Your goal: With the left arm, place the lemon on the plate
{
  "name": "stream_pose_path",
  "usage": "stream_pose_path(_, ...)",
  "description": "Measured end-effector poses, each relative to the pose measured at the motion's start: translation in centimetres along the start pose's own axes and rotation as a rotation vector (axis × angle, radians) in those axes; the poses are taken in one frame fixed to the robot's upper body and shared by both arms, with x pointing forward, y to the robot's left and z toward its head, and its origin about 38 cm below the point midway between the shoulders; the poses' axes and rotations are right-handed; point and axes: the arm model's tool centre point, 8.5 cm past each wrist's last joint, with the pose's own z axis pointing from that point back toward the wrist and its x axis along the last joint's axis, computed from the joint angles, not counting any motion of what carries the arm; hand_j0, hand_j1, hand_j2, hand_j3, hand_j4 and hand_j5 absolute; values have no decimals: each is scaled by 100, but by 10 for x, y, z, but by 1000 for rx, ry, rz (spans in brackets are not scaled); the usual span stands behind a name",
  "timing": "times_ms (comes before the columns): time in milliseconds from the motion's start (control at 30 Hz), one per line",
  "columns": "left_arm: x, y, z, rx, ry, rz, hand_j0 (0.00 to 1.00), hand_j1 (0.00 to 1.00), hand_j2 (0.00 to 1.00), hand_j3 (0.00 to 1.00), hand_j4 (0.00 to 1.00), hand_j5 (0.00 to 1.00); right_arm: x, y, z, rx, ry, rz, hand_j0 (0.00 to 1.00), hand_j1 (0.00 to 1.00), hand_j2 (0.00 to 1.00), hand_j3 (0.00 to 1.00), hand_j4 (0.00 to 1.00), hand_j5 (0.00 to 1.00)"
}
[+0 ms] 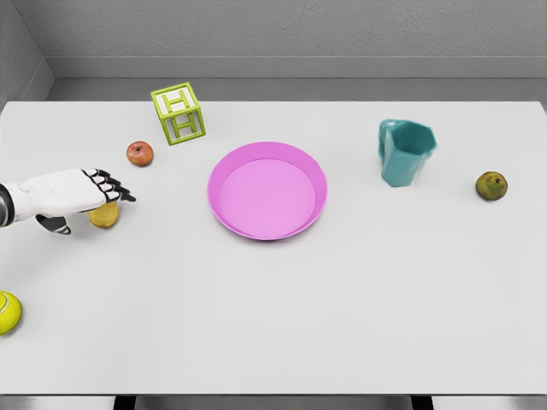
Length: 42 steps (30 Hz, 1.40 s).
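Note:
A yellow lemon point(105, 216) lies on the white table at the left, only its back edge covered from above by my left hand point(104, 190). The hand reaches in from the left edge, its dark-tipped fingers stretched out flat over the lemon's back edge, and the thumb shows below at the lemon's left side. The fingers are not closed around it. The pink plate point(267, 219) sits in the middle of the table, well to the right of the hand, and holds nothing. My right arm is out of view.
A red apple point(140, 154) and a green letter block point(179, 112) stand behind the hand. A teal mug point(405, 152) and a brownish-green fruit point(491, 185) are at the right. A yellow-green ball point(8, 313) lies at the left edge.

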Motion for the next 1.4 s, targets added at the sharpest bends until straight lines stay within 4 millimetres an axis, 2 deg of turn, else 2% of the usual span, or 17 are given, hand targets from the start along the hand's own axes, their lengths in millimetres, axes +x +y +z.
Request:
stream_pose_path(100, 1, 0, -1, -1, -1, -3, 98, 98, 98, 98, 98, 98, 0, 0, 0, 0, 0, 0, 100, 100, 100, 100, 100, 100)
stream_pose_path(300, 2, 2, -1, 3, -3, -10, 78, 78, 78, 78, 78, 78, 0, 0, 0, 0, 0, 0, 100, 100, 100, 100, 100, 100)
stream_pose_path(500, 5, 7, -4, 14, -12, -15, 78, 78, 78, 78, 78, 78, 0, 0, 0, 0, 0, 0, 100, 100, 100, 100, 100, 100)
stream_pose_path(967, 6, 1, -6, -9, -15, -14, 78, 78, 78, 78, 78, 78, 0, 0, 0, 0, 0, 0, 100, 100, 100, 100, 100, 100)
stream_pose_path(1000, 5, 1, -6, -10, -14, -14, 77, 77, 77, 77, 77, 77, 0, 0, 0, 0, 0, 0, 100, 100, 100, 100, 100, 100)
stream_pose_path(1033, 5, 0, -5, -11, -13, -14, 66, 66, 66, 66, 66, 66, 0, 0, 0, 0, 0, 0, 100, 100, 100, 100, 100, 100)
stream_pose_path(1067, 5, 0, -5, -13, -11, -15, 63, 63, 63, 63, 63, 63, 1, 0, 0, 0, -2, 0, 100, 100, 100, 100, 100, 100)
stream_pose_path(1400, 4, 0, -4, -17, -7, -18, 58, 58, 58, 58, 58, 58, 0, 0, 0, 0, 0, 0, 100, 100, 100, 100, 100, 100)
